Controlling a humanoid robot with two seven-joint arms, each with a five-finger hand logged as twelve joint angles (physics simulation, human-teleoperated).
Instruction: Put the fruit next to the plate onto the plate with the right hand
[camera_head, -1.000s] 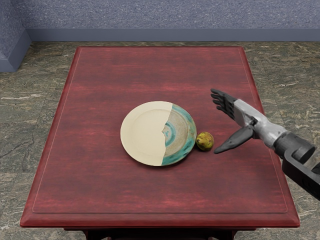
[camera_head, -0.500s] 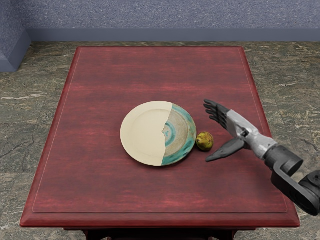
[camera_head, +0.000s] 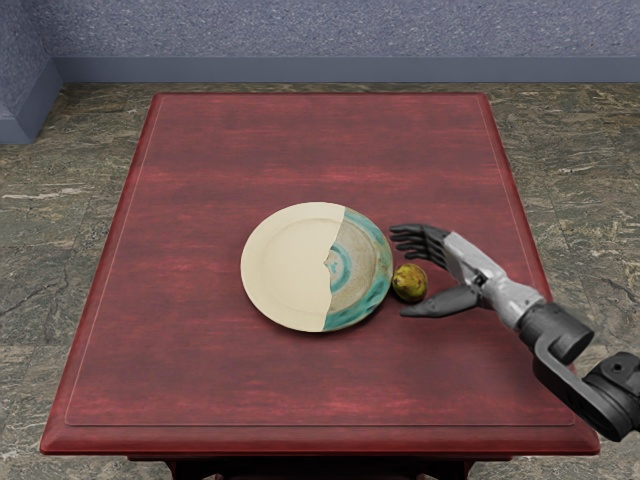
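The right robot hand (camera_head: 455, 266) was released, its fingers spread on the far side of the yellow-green fruit (camera_head: 409, 283) and its thumb on the near side, gripping nothing. The fruit sat on the red bench (camera_head: 200, 200), just beside the plate (camera_head: 285, 265), at its right rim.

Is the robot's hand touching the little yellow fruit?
Cannot tell. In the head view the right hand is spread around the fruit, fingers behind it, thumb in front, but neither contact nor a gap shows plainly.
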